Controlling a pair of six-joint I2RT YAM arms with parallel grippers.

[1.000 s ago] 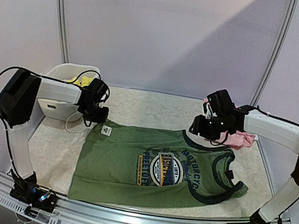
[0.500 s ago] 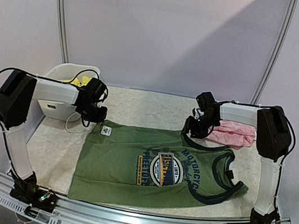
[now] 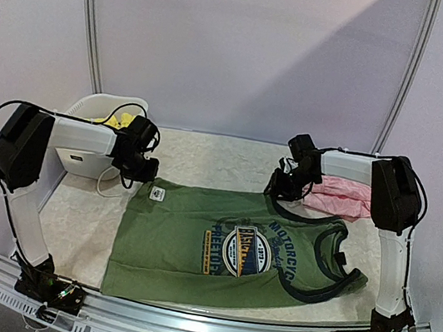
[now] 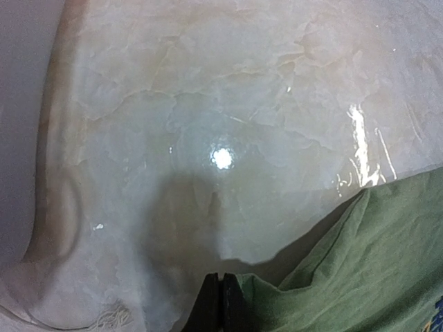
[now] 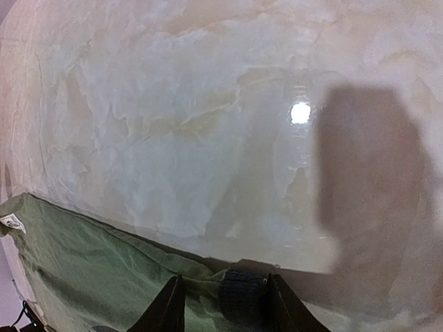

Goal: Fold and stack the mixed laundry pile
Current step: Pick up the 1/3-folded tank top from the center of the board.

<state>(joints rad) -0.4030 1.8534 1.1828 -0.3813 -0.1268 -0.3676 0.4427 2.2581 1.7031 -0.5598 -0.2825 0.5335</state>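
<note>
Right gripper [image 5: 225,282] was brought from the pink garment [image 3: 346,201] to the tank top's [image 3: 193,237] armhole trim, jaws spread astride it; left gripper [image 4: 220,304] was kept pressed together at its hem

We see the tank top [image 3: 234,248] spread flat on the middle of the surface [image 3: 206,155]. Behind its left corner stands the basket [image 3: 79,162] with shorts [image 3: 123,121] in it; behind its right corner lies a bunched garment [image 3: 342,200].

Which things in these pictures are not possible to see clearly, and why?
Basket contents, top view: rim and left arm hide all but yellow cloth.
Pink garment, top view: right arm covers part.
Left gripper, wrist view: edge cuts it; grip on tank top unclear.
</note>
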